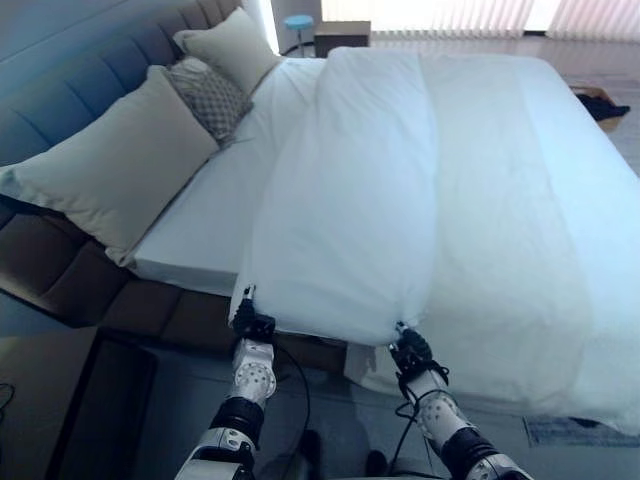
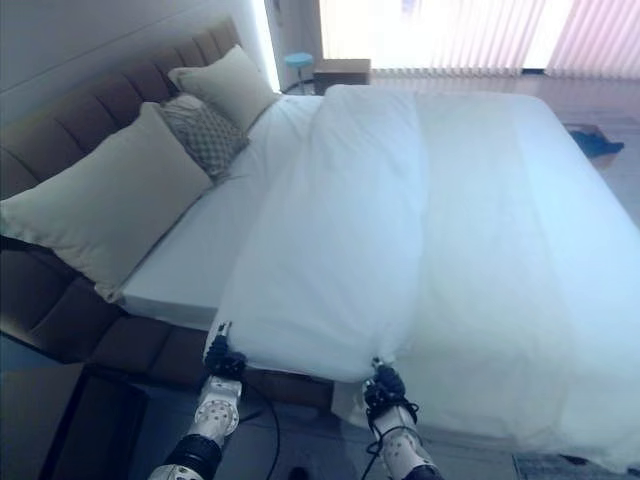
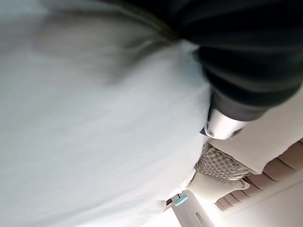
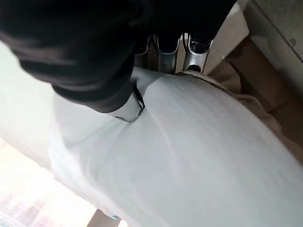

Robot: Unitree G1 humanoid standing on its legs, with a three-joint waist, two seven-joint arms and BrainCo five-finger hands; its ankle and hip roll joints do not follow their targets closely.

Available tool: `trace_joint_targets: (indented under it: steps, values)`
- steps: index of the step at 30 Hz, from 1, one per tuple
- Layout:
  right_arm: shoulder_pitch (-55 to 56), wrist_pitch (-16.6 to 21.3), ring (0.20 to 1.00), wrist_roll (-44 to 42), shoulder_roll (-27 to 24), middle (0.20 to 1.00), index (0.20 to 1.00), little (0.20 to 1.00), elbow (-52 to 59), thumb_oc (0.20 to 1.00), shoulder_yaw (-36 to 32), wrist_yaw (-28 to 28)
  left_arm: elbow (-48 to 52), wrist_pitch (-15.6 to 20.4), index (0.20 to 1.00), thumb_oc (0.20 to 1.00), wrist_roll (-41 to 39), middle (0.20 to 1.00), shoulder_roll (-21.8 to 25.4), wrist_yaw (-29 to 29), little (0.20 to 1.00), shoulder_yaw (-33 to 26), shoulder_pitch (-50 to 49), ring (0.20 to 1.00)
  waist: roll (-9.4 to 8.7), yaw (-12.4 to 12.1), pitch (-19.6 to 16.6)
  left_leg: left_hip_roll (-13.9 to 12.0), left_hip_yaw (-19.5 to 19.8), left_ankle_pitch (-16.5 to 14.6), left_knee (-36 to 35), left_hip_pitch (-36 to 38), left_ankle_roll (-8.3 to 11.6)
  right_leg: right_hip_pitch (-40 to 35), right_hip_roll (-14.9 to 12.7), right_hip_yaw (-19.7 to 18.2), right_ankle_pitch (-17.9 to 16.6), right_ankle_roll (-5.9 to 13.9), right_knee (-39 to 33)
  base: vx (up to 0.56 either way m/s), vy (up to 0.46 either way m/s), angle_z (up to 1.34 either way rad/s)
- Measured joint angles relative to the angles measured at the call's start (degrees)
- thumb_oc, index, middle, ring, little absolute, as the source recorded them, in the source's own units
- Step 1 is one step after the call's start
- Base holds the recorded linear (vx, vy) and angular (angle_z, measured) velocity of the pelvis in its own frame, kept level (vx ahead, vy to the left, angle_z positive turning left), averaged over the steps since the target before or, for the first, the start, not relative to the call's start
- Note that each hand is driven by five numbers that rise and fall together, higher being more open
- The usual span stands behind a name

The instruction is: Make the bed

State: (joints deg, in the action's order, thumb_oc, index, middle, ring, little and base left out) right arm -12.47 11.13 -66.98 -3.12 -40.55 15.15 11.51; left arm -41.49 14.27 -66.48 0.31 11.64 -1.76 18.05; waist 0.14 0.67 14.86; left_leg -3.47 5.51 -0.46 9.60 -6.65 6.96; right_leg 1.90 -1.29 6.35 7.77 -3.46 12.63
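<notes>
A white duvet (image 1: 350,190) lies folded back on itself in a thick band along the middle of the bed, over the white sheet (image 1: 215,215). My left hand (image 1: 250,322) grips the near left corner of the fold at the bed's edge. My right hand (image 1: 410,350) holds the near right corner. In the right wrist view my fingers (image 4: 189,47) curl round the duvet (image 4: 189,156). In the left wrist view the duvet (image 3: 94,118) bunches against my dark-covered hand (image 3: 246,56).
Two large cream pillows (image 1: 115,165) (image 1: 230,45) and a small patterned cushion (image 1: 210,98) lean on the padded headboard (image 1: 70,90) at the left. A dark bedside table (image 1: 105,410) stands at the lower left. A blue stool (image 1: 298,22) and a wooden nightstand (image 1: 342,35) stand beyond the bed.
</notes>
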Motion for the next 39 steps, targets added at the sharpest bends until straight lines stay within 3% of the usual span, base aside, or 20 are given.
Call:
trace_joint_targets:
  steps: [1, 4, 8, 9, 12, 15, 24, 31, 39]
  values:
    - [0.0, -0.1, 0.2, 0.0, -0.2, 0.2, 0.2, 0.2, 0.0, 0.2, -0.4, 0.1, -0.1, 0.0, 0.2, 0.2, 0.0, 0.2, 0.0, 0.0, 0.2, 0.1, 0.3, 0.2, 0.08, 0.1, 0.0, -1.6, -0.5, 0.0, -1.2, -0.1, 0.21, 0.3, 0.2, 0.3, -0.1, 0.09, 0.0, 0.07, 0.297, 0.06]
    - [0.3, -0.3, 0.2, 0.1, -0.1, 0.2, 0.2, 0.2, 0.0, 0.2, -0.9, 0.5, -0.1, -0.1, 0.2, 0.2, 0.0, 0.2, -0.2, 0.0, 0.2, 0.5, -0.4, 0.2, 0.66, 0.1, -0.2, -2.4, -2.8, 1.2, -4.2, 1.0, -1.14, 0.3, 0.4, 0.4, 0.0, 1.21, -0.5, 0.06, 0.384, -0.01]
    - [0.4, -0.3, 0.2, 0.1, 0.3, 0.2, 0.2, 0.2, 0.1, 0.2, -1.2, 1.3, -0.6, -0.5, 0.2, 0.2, 0.1, 0.2, -0.2, 0.0, 0.2, 0.5, -0.9, 0.2, 0.76, -0.2, -0.2, 1.6, -2.8, 2.6, -6.0, 3.0, -2.88, 0.8, -2.4, -1.9, -0.6, 4.9, 0.0, 0.0, 0.339, -0.18]
    - [0.1, -0.4, 0.2, 0.2, 0.3, 0.2, 0.2, 0.2, 0.1, 0.2, -1.1, 1.2, -0.5, -0.4, 0.2, 0.2, 0.1, 0.2, 0.1, 0.1, 0.2, 0.5, -0.7, 0.2, 0.86, -0.2, -0.2, 2.8, -3.6, 1.5, -5.0, 3.1, -4.43, 1.0, -3.5, -2.7, -1.1, 5.64, 0.2, -0.04, 0.181, -0.36]
    - [-1.7, -0.5, 0.2, 0.7, 0.4, 0.2, 0.2, 0.2, 0.9, 0.2, -0.8, 1.1, 1.2, -0.4, 0.2, 0.2, 0.4, 0.2, 1.4, 0.8, 0.2, 0.4, -0.4, 0.2, 0.68, -0.8, -0.1, 4.1, -7.4, 0.4, -4.1, 2.0, -6.57, 4.0, -5.4, -2.8, -1.8, 7.66, 1.8, -0.07, 0.25, -0.57]
    - [-1.4, -0.5, 0.2, 1.4, 0.1, 0.2, 0.2, 0.2, 5.1, 0.2, -0.7, 0.1, 5.8, -0.4, 0.2, 0.2, 0.8, 0.2, 2.3, 1.3, 0.2, 0.3, -2.5, 0.2, 0.47, -3.0, 0.1, 4.5, -10.1, -0.1, -4.2, 2.3, -7.26, 5.2, -6.1, 1.6, -3.3, 7.11, 0.4, 0.01, 0.147, -0.72]
    - [1.9, 0.6, 0.2, 5.4, -2.2, 0.2, 0.2, 0.2, 14.6, 0.2, -0.6, -3.6, 12.4, 0.1, 0.2, 0.2, 2.2, 0.2, 2.1, 0.2, 0.2, 0.3, -4.5, 0.2, 0.69, -2.9, 1.8, 3.6, -8.4, 1.1, -4.8, -0.6, -6.28, 5.9, -3.1, 0.0, -4.6, 6.29, -2.9, -0.03, 0.02, 0.06]
    - [1.1, 1.5, 0.2, 9.0, -3.9, 0.2, 0.2, 0.2, 13.5, 0.2, -0.6, -4.1, 10.0, 0.2, 0.2, 0.2, 2.6, 0.2, 1.8, -0.6, 0.2, 0.6, -0.6, 0.2, 1.3, -2.8, 7.3, 3.3, -6.8, 1.2, -1.9, -6.5, -5.99, 9.8, -2.8, 1.0, -3.9, 5.76, -1.2, -0.07, -0.032, 0.19]
    - [-5.9, 2.4, 0.2, 11.8, -5.5, 0.2, 0.2, 0.2, 7.4, 0.2, 1.2, -1.9, 6.0, 1.2, 0.2, 0.2, 3.1, 0.2, 2.7, -0.6, 0.2, 1.5, 5.4, 0.2, 1.16, -2.9, 10.0, 3.4, -5.0, 1.8, 0.4, -14.2, -5.51, 17.3, -3.0, 2.2, -3.1, 5.27, 2.5, -0.04, -0.01, 0.11]
